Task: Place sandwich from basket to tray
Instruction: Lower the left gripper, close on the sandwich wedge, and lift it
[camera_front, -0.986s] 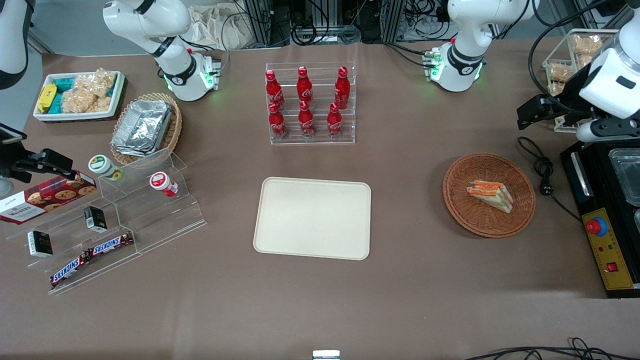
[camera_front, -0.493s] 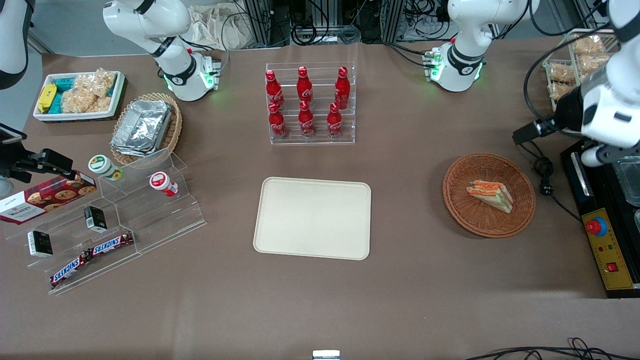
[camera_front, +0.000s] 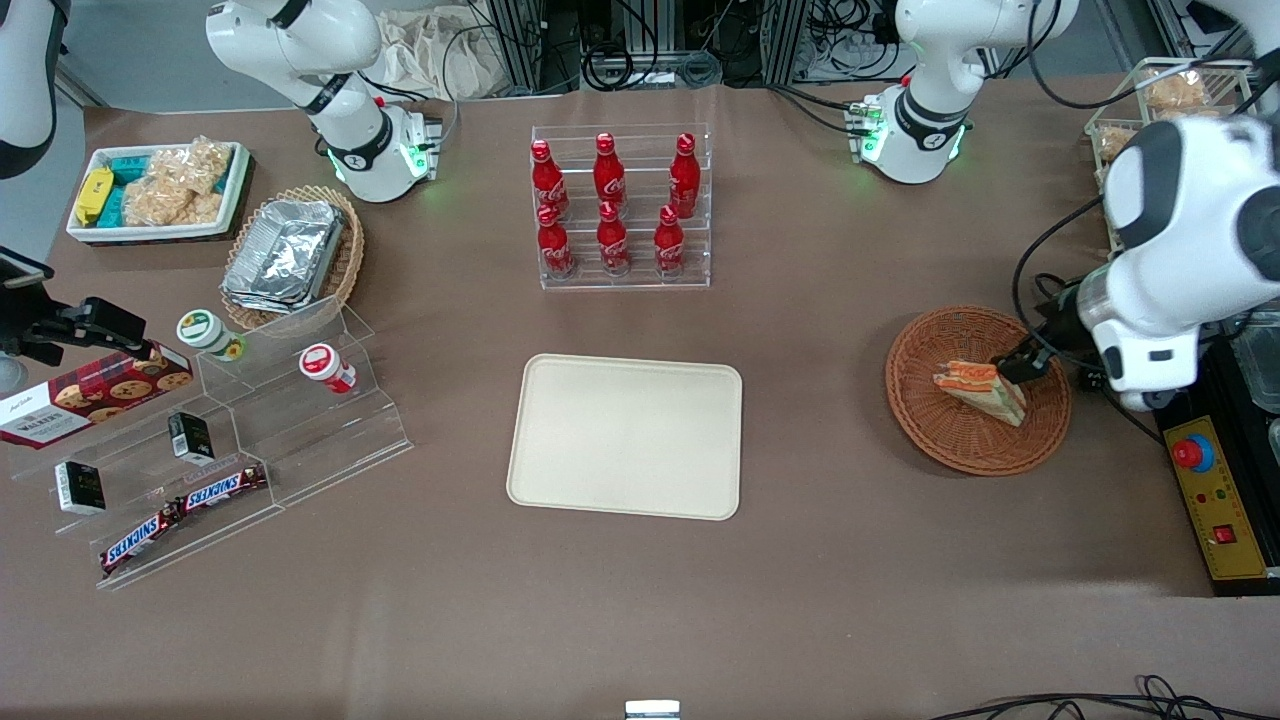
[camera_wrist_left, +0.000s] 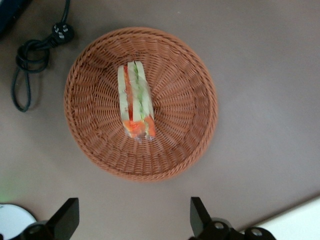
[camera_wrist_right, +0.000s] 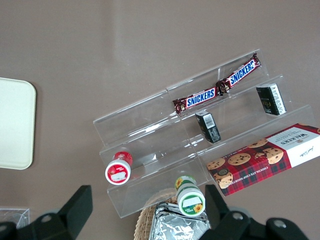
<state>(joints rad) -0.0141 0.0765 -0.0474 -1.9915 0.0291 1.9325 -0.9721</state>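
Observation:
The sandwich (camera_front: 985, 390), a white-bread wedge with orange and green layers, lies in the round reddish-brown basket (camera_front: 975, 445) toward the working arm's end of the table. My left gripper (camera_front: 1020, 365) hovers above the basket's rim, on the side nearest the black machine. In the left wrist view the sandwich (camera_wrist_left: 135, 102) lies in the middle of the basket (camera_wrist_left: 187, 100), and the gripper (camera_wrist_left: 132, 222) is open, its fingers (camera_wrist_left: 198, 220) wide apart over bare table just outside the rim. The cream tray (camera_front: 625, 435) lies empty mid-table; its corner (camera_wrist_left: 300, 225) shows in the wrist view.
A black cable with plug (camera_front: 1085, 345) lies beside the basket. The black machine (camera_front: 1215, 470) with a red button stands at the working arm's table edge. A cola bottle rack (camera_front: 620, 205) stands farther from the camera than the tray. A clear snack stand (camera_front: 230, 440) is toward the parked arm's end.
The left arm has swung down from over the black machine toward the basket. Its gripper now hangs at the basket's rim beside the sandwich. Sandwich, basket and tray have not moved.

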